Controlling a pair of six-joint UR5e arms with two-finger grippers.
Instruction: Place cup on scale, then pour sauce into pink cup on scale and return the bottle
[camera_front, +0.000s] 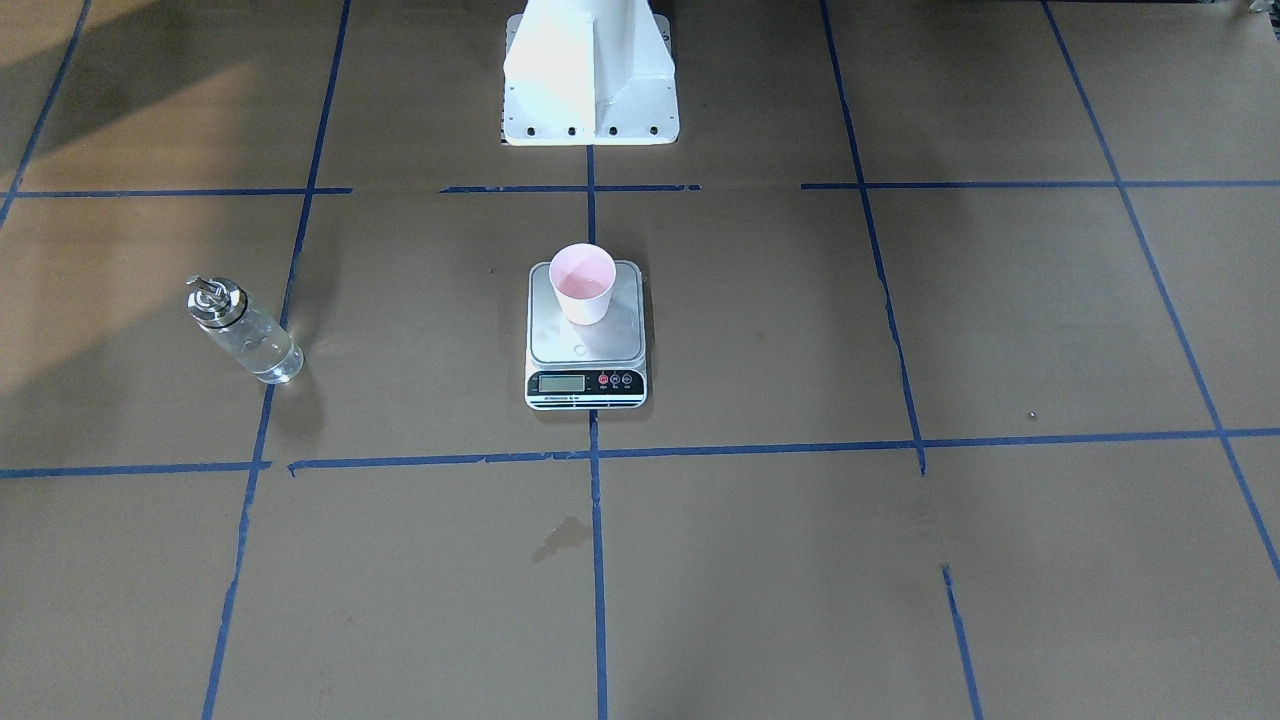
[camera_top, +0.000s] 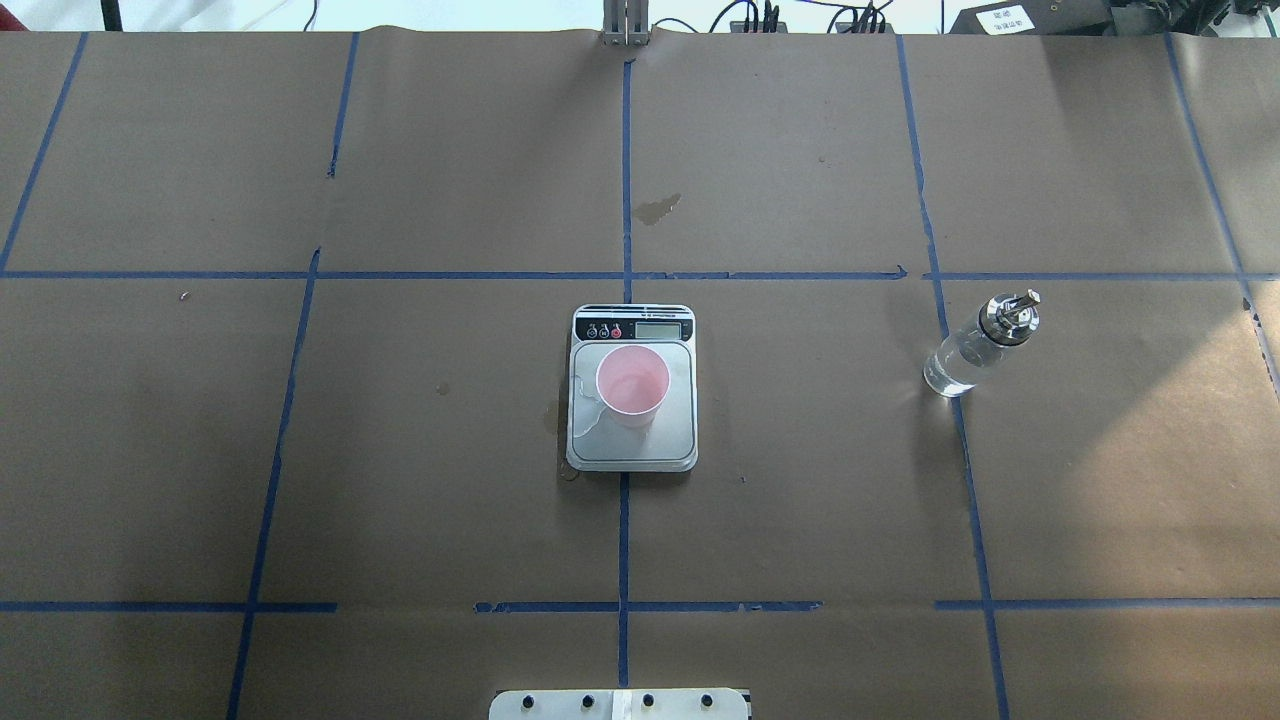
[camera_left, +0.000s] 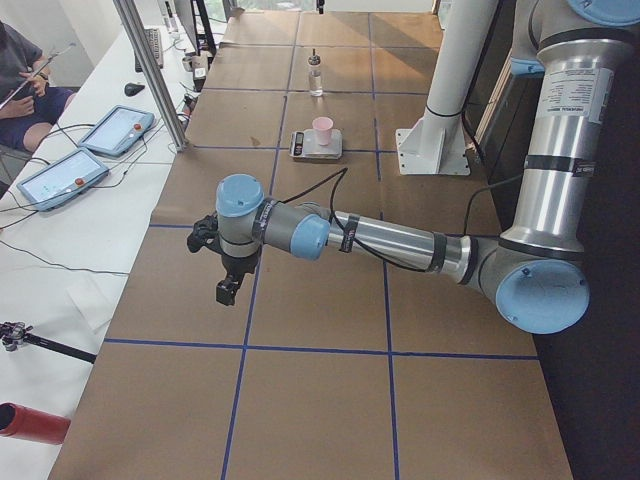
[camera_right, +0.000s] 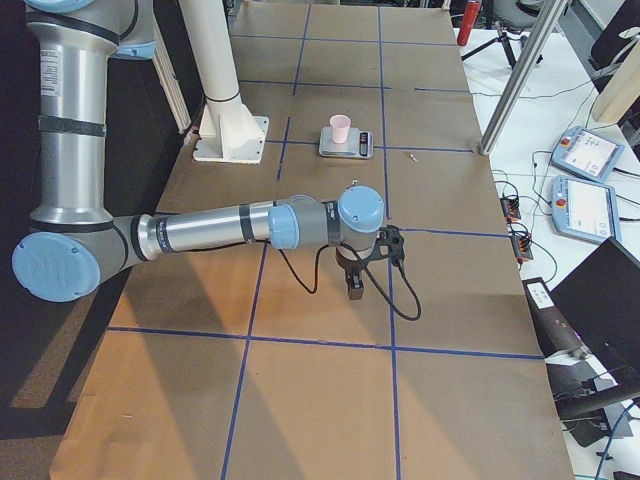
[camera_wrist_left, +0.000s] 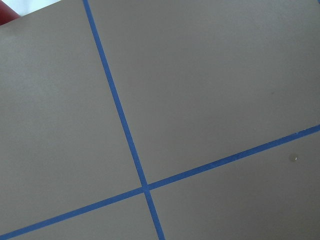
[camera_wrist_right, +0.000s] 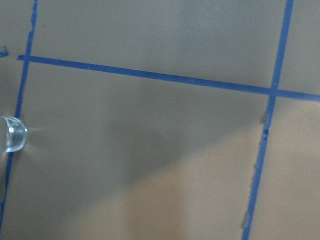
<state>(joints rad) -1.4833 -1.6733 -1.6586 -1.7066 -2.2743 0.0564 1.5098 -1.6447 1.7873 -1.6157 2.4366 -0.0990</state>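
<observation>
My right claw (camera_right: 355, 285) hangs over the counter (camera_top: 800, 450) — wide or narrow I cannot tell, likewise my left claw (camera_left: 228, 290) — and is nearer the bottle (camera_top: 975, 350), upright to my right, well apart from the cup (camera_top: 633, 385) on the scale (camera_top: 672, 440).

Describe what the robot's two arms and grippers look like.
The left arm and the right arm are silver tubes with grey joints and light-blue round caps. A black cable loops loosely near each wrist. The left gripper and the right gripper are small and black.
</observation>
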